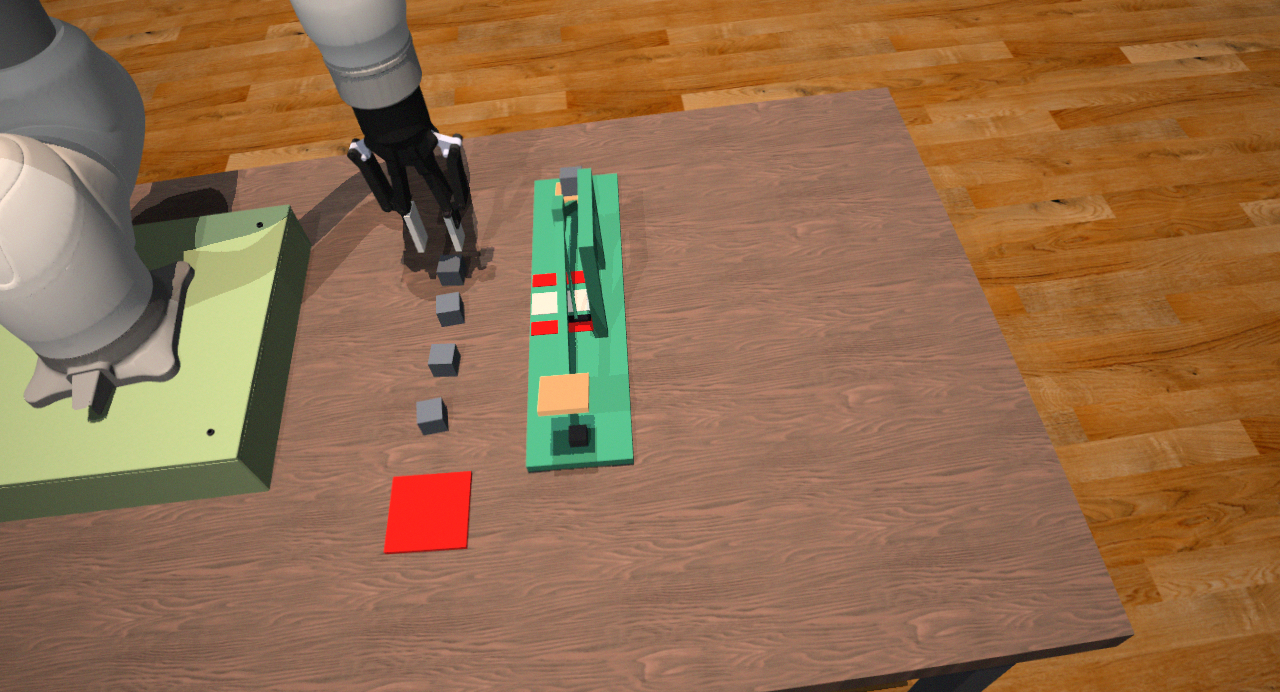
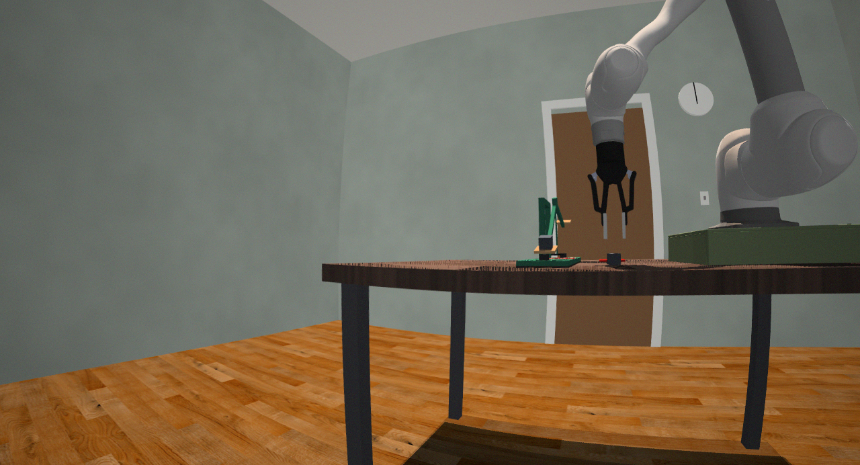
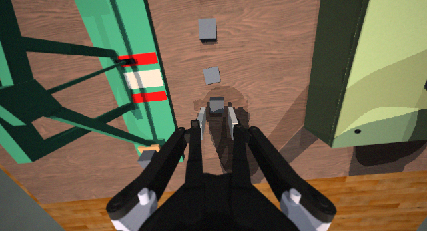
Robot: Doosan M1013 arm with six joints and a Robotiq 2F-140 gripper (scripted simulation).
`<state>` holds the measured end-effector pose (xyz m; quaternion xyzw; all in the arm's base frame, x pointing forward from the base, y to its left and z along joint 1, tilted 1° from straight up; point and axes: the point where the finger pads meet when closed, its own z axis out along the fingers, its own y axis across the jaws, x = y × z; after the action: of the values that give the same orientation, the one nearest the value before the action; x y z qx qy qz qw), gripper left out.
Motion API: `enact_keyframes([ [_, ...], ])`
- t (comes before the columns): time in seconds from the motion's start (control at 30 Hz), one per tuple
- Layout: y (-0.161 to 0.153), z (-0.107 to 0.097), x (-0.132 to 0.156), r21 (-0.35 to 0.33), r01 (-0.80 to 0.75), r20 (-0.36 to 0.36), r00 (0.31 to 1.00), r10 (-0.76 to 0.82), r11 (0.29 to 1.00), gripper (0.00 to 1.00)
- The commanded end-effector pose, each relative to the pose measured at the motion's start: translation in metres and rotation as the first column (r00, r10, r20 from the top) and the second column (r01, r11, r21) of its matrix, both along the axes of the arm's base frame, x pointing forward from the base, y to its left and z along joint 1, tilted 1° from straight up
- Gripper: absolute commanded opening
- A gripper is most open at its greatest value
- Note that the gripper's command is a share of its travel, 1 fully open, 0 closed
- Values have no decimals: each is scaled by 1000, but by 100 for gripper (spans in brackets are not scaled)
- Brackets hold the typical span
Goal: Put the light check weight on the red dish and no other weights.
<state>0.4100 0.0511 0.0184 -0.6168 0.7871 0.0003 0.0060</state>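
With one grey weight on the balance's lowered pan, the claw hovers part-open and unladen; the red dish bears nothing, so finding and delivering the fake remain.

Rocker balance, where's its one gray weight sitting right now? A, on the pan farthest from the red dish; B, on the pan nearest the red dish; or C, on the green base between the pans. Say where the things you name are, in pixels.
A, the gray weight [image 1: 569,181] [image 2: 545,242] [image 3: 147,158] rests on the far pan, while the pan nearest the red dish [image 1: 427,512] is bare.
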Motion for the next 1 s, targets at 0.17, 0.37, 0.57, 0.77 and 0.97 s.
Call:
enact_keyframes([
  [0.17, 0, -12, 0, 0, 0, 0, 1000, 0, 1000, 35],
  [0.37, 0, -20, 0, 0, 0, 0, 1000, 0, 1000, 35],
  [0.57, 0, -24, 0, 0, 0, 0, 1000, 0, 1000, 35],
  [0.77, 0, -28, 0, 0, 0, 0, 1000, 0, 1000, 35],
  [0.97, 0, -29, 0, 0, 0, 0, 1000, 0, 1000, 35],
])
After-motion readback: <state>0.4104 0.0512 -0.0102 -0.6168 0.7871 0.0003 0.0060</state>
